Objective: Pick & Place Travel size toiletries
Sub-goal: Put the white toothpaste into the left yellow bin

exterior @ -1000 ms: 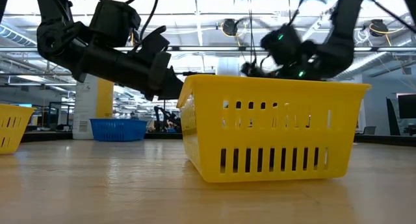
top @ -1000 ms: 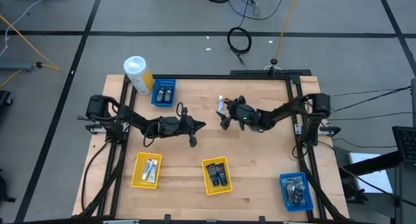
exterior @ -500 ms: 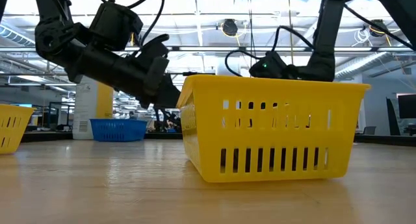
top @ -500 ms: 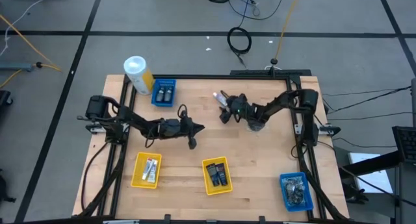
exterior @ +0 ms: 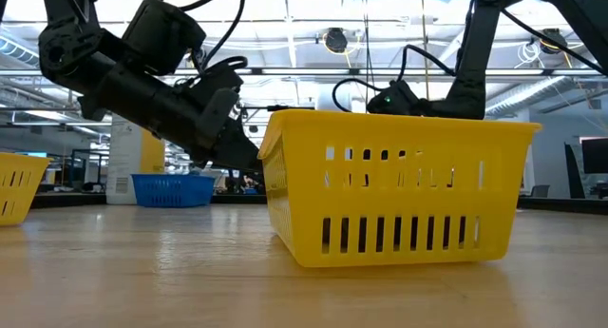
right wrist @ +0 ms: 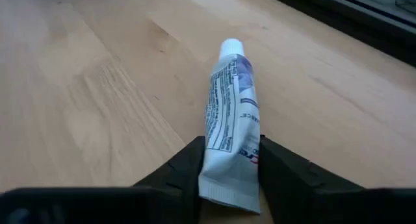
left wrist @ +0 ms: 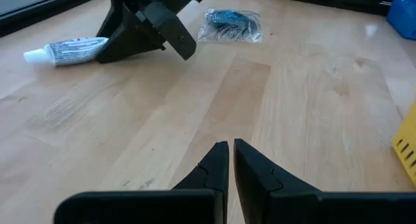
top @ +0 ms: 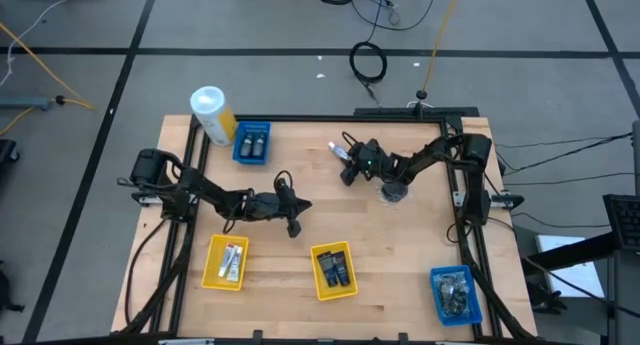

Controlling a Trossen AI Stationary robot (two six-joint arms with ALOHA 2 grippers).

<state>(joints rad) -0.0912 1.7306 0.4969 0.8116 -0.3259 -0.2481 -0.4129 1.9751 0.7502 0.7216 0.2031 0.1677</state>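
Gripping the white tube point(right wrist: 229, 123) by its crimped tail, right gripper point(right wrist: 229, 169) clamped something light, soft, squashable; firmer hold nearer its shoulder.

Right gripper point(right wrist: 229, 160) now sits farther toward the table's back edge, fingers closed in around the white tube point(right wrist: 229, 130). Left gripper point(top: 296, 217) shifts slightly lower.

A robotics lab is shown: a framed wooden worktop point(top: 390, 235) is set on a taped grey floor point(top: 100, 45) strewn with cables point(top: 368, 61), under exposed ceiling ducts point(exterior: 332, 38).
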